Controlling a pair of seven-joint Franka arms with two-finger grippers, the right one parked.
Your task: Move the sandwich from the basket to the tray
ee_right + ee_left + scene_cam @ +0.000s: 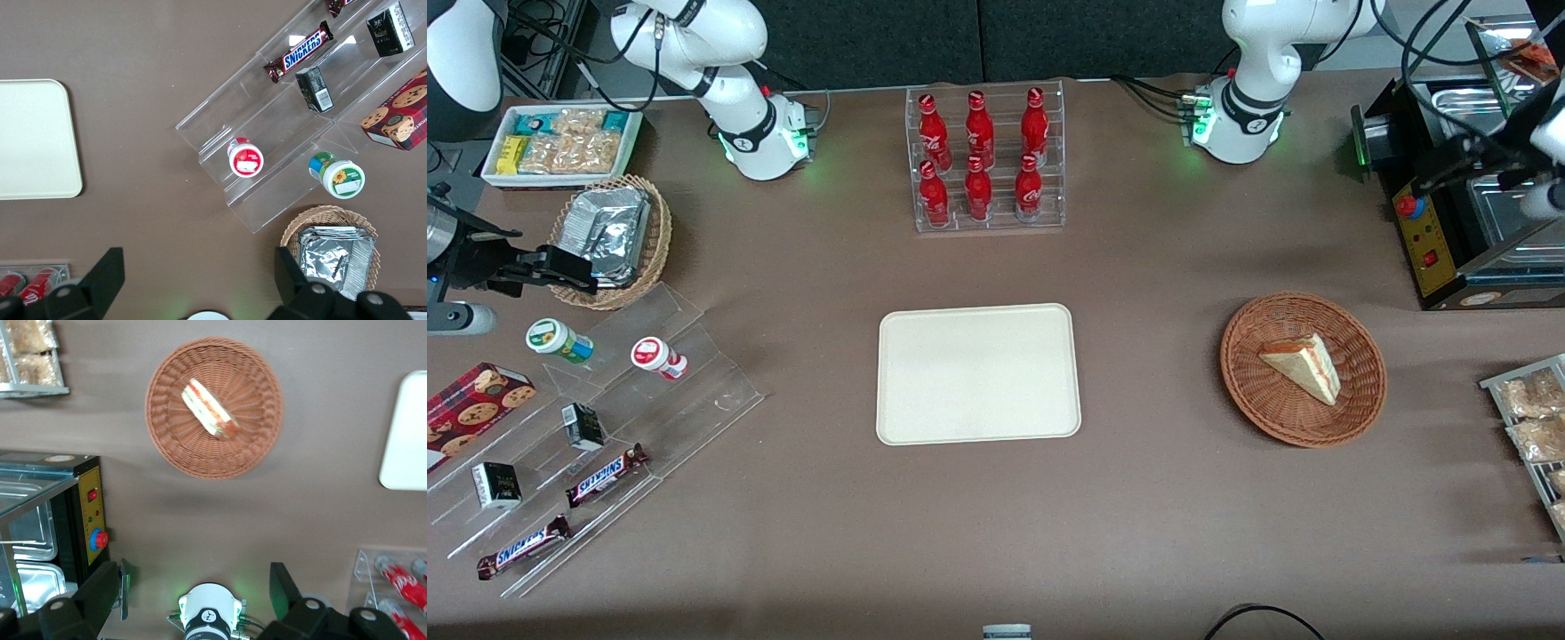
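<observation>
1. Brown table (1156, 498) carries all items; dark backdrop along its edge farthest from the front camera.
2. Sandwich (1305, 364) lies in the round reddish-brown basket (1254, 391), toward the working arm's end of the table. Its long cut edge, showing red-orange and green filling, runs diagonally; the narrow tip points toward the tray and away from the front camera.
3. Tray (978, 373) sits flat mid-table, well apart from the basket, nothing on it.
4. Pincer (200, 593) hangs high above the table, near the black appliance (1449, 222), fingers (107, 587) spread wide, holding nothing.
5. Rack of red bottles (983, 160) stands farther from the front camera than the tray.
</observation>
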